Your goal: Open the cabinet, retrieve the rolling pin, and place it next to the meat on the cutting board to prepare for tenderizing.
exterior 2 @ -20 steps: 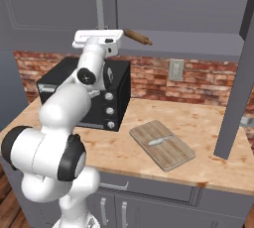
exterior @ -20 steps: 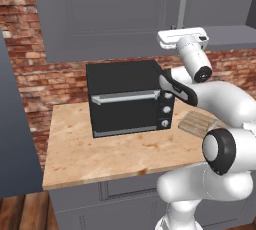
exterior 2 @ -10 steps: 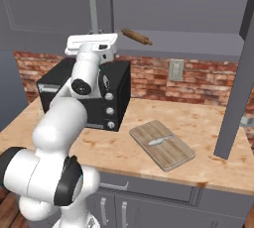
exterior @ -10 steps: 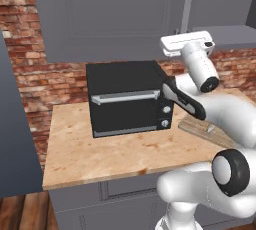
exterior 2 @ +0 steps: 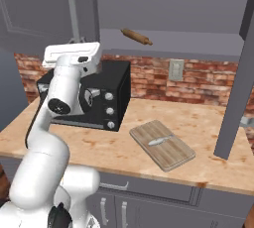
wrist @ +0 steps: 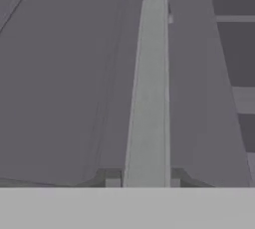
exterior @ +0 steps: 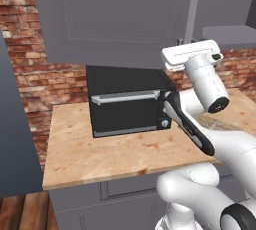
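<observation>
I see the cabinet point(exterior 2: 44, 9) in matt grey, painted-looking and smooth, its bar handle point(wrist: 148, 93) a paler grey, also smooth and matt. The rolling pin point(exterior 2: 137, 36) reads as brown wood with a low sheen. The cutting board point(exterior 2: 161, 144) is greyish-brown wood with visible grain, and the meat point(exterior 2: 159, 141) on it is pale and slightly glossy. The countertop point(exterior: 95, 154) is light wood, mottled. The toaster oven point(exterior: 130, 100) is black and glossy, with a metallic front handle. The back wall point(exterior 2: 198, 81) is rough red brick.
</observation>
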You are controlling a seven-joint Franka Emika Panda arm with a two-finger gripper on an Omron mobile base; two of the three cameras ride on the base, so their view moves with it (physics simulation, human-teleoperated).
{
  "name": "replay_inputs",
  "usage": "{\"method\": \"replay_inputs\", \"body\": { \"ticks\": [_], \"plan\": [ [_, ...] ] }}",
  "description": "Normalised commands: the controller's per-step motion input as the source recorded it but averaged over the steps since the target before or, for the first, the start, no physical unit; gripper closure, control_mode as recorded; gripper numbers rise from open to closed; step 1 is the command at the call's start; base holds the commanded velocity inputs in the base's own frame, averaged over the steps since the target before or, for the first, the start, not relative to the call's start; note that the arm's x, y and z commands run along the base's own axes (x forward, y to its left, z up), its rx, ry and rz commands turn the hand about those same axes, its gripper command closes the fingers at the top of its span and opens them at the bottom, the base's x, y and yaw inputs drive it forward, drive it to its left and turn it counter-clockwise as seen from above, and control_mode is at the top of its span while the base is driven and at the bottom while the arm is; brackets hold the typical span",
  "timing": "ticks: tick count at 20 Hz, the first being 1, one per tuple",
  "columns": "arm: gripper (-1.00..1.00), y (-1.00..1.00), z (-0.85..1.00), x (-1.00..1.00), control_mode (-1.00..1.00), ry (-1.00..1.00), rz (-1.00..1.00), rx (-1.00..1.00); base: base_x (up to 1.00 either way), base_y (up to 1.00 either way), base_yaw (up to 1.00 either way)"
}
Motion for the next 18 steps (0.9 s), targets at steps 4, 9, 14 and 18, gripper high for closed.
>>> {"method": "replay_inputs", "body": {
  "ticks": [4,9,14,18],
  "plan": [
    [1.00,0.88,0.00,-1.00,-1.00,-0.03,0.02,0.00,0.00,0.00,0.00],
    [1.00,0.97,0.00,-1.00,-1.00,-0.03,0.04,0.00,0.00,0.00,0.00],
    [-1.00,0.97,-0.05,-0.97,-1.00,-0.01,0.09,-0.01,0.00,0.00,0.00],
    [-1.00,0.87,0.00,-0.25,-1.00,0.00,0.12,0.00,0.00,0.00,0.00]
  ]
}}
